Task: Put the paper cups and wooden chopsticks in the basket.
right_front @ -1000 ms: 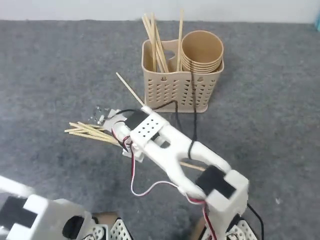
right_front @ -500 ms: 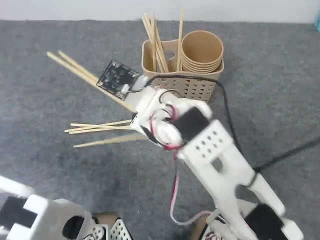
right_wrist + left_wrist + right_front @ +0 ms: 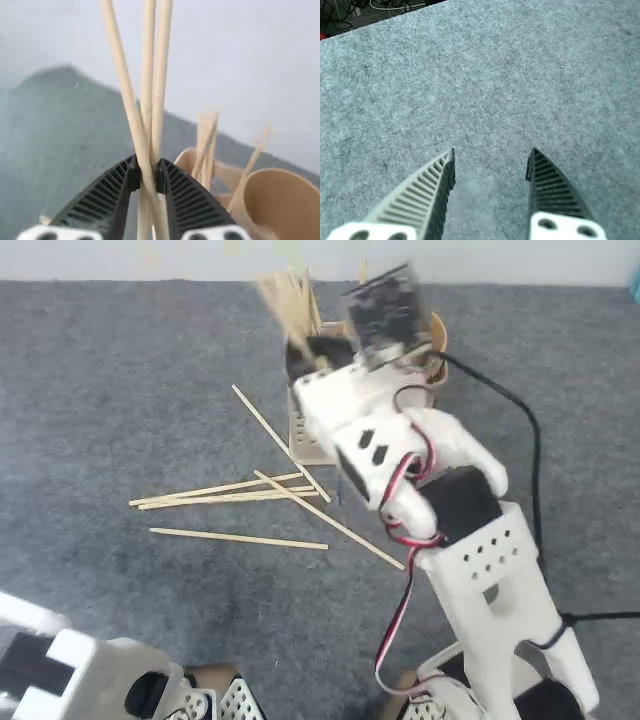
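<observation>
Right gripper (image 3: 147, 176) clamps chopsticks over basket

Its jaws pinch a bundle of wooden chopsticks (image 3: 150, 75), held upright above the basket (image 3: 303, 437), beside the stacked paper cups (image 3: 280, 200). Loose chopsticks (image 3: 225, 492) lie scattered on the grey mat (image 3: 120, 390). Left gripper (image 3: 490, 167) hangs over the mat, jaws spread apart.

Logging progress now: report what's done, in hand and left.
Done: paper cups and some chopsticks stand in the basket. In hand: the right gripper clamps three chopsticks above it. Left: several loose chopsticks on the carpet.
</observation>
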Robot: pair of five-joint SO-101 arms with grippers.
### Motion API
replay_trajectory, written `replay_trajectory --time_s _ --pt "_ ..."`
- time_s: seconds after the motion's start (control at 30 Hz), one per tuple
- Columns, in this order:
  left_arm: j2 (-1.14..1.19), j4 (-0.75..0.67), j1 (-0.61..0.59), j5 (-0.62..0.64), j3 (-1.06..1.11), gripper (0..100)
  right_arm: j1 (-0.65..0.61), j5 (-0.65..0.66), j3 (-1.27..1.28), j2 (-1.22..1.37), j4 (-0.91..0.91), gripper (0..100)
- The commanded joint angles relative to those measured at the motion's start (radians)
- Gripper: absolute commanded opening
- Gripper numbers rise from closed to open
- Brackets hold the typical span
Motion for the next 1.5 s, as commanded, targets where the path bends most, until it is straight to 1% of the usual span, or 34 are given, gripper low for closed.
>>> replay_trajectory --time_s 0.0,0.1,0.27,0.33,0.37,0.8,0.9,0.97,1.07,1.2,1.3,1.4,1.47 --pt "-0.009 0.006 0.005 -0.006 -0.048 22 0.065 -0.055 0.069 -0.044 -0.216 0.8" --pt "-0.008 0.006 0.005 -0.006 -0.048 22 0.091 -0.06 0.206 -0.042 -0.443 0.8" --pt "-0.006 0.006 0.005 -0.006 -0.048 22 0.09 -0.06 0.448 -0.041 -0.877 0.8" --pt "-0.005 0.006 0.005 -0.006 -0.047 22 0.088 -0.06 0.499 -0.039 -0.992 0.8" --pt "-0.005 0.006 0.005 -0.006 -0.047 22 0.088 -0.058 0.505 -0.035 -1.015 0.8" --pt "-0.011 0.002 0.005 -0.006 -0.022 22 0.097 -0.054 0.44 0.185 -1.032 0.8" --pt "-0.012 0.003 0.006 -0.006 -0.022 22 0.116 -0.051 0.44 0.22 -1.073 0.9" --pt "-0.012 0.006 0.015 -0.006 -0.022 22 0.12 -0.014 0.439 0.24 -1.082 1.8" --pt "-0.012 0.038 0.035 -0.006 -0.022 22 0.119 0.051 0.44 0.259 -1.078 9.7" --pt "-0.014 0.098 0.083 -0.008 -0.024 22 0.119 0.052 0.443 0.259 -1.073 19.0" --pt "-0.015 0.143 0.129 -0.043 -0.025 23 0.117 0.049 0.442 0.217 -1.0 20.3" --pt "-0.017 0.215 0.196 -0.077 -0.025 23 0.114 0.048 0.442 0.102 -0.855 20.3" --pt "-0.035 0.261 0.249 -0.101 -0.019 23 0.101 0.012 0.443 0.002 -0.742 20.3"
